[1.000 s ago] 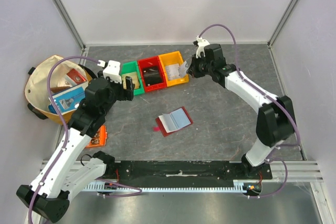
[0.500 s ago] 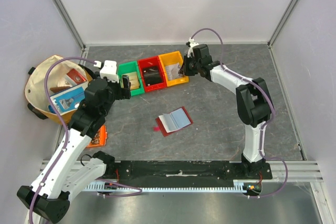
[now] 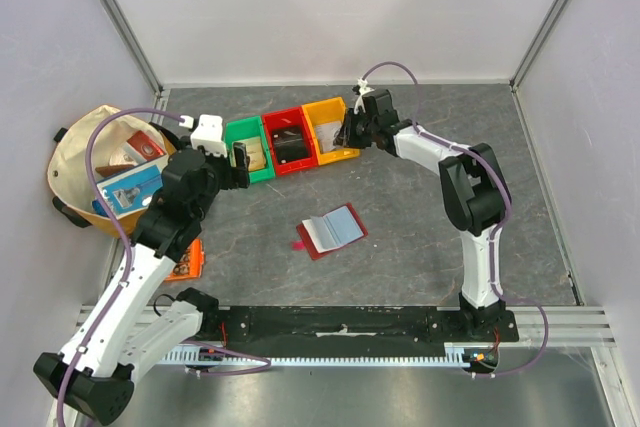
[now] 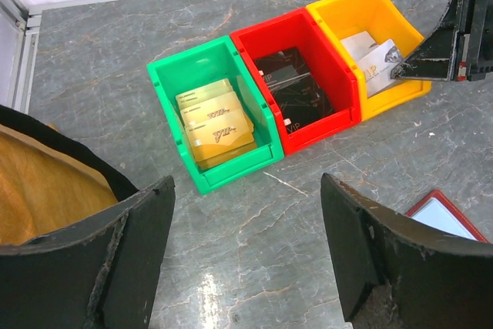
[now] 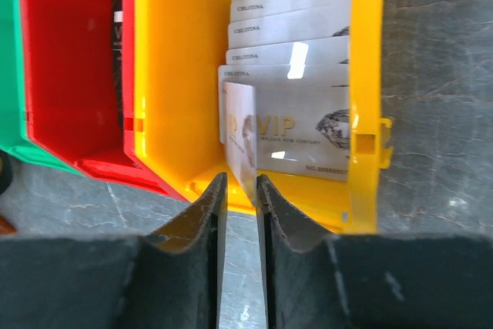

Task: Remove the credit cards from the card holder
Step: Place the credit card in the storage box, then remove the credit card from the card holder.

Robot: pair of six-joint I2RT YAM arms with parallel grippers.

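Right gripper (image 5: 240,182) over yellow bin (image 5: 177,75) by far edge of the table (image 3: 420,247), jaws narrow around an upright silver card (image 5: 240,129), grip unclear. Left gripper (image 4: 246,190) wide, empty, near green bin (image 4: 231,175). Card holder (image 3: 331,231) open mid-table, between near and far edges.

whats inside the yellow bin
A fanned stack of silver VIP cards, plus one card standing on edge between the right gripper's fingers. The yellow bin's floor beneath them is covered.

1. the grey bench (image 3: 420,237) carries a green bin (image 4: 239,171), a red bin (image 4: 320,132) and a yellow bin (image 4: 397,99) in a touching row.
2. the open card holder (image 3: 330,231) lies mid-bench.
3. an orange packet (image 3: 187,259) lies at the left edge.
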